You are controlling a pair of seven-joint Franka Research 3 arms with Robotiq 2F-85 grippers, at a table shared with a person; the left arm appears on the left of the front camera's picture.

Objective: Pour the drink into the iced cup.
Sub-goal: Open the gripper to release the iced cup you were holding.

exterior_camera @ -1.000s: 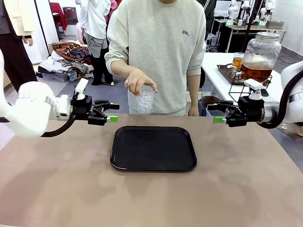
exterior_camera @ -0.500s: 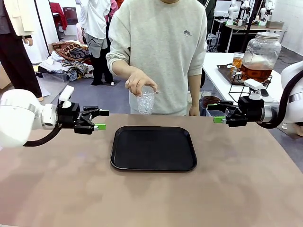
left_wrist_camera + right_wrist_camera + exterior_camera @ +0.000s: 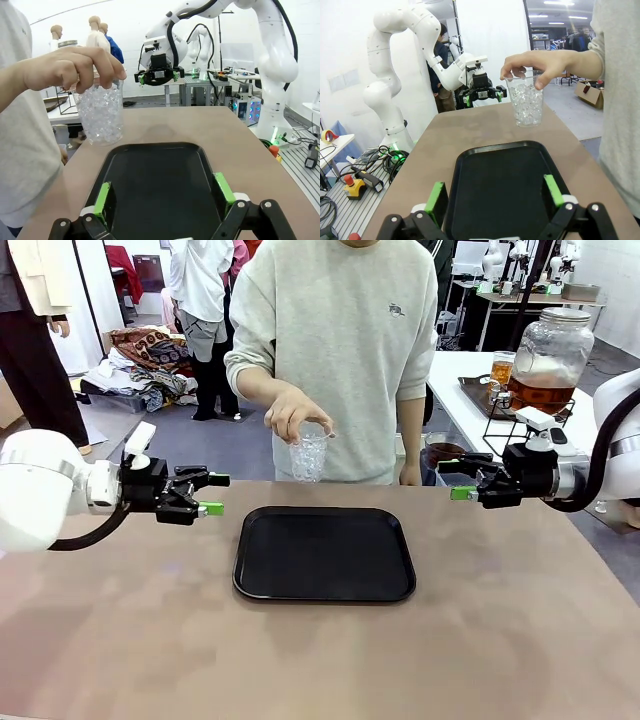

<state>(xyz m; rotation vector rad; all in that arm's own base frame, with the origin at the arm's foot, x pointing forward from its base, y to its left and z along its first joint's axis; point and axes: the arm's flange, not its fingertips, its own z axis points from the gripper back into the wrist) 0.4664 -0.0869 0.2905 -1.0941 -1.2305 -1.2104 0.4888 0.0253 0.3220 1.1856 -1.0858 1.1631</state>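
A person's hand holds the iced cup (image 3: 308, 455), clear plastic and full of ice, just above the table's far edge behind the black tray (image 3: 320, 555). The drink (image 3: 545, 392) is amber liquid in a big glass jar with a metal lid on a side table at the back right. My left gripper (image 3: 215, 494) hovers open left of the tray, pointing at it. Open as well, my right gripper (image 3: 452, 478) hangs to the tray's right. The left wrist view has the cup (image 3: 100, 117) beyond my open fingers (image 3: 162, 192). In the right wrist view the cup (image 3: 527, 105) is above the tray's far end, past my open gripper (image 3: 495, 194).
The jar rests on a wire stand on the white side table, beside a glass of amber drink (image 3: 502, 368) on a dark tray. Other people stand at the back left near a pile of clothes (image 3: 145, 360). Brown tabletop lies bare in front of the tray.
My left arm drew back to the left, away from the tray, then stopped. The hand with the cup and my right arm stayed put.
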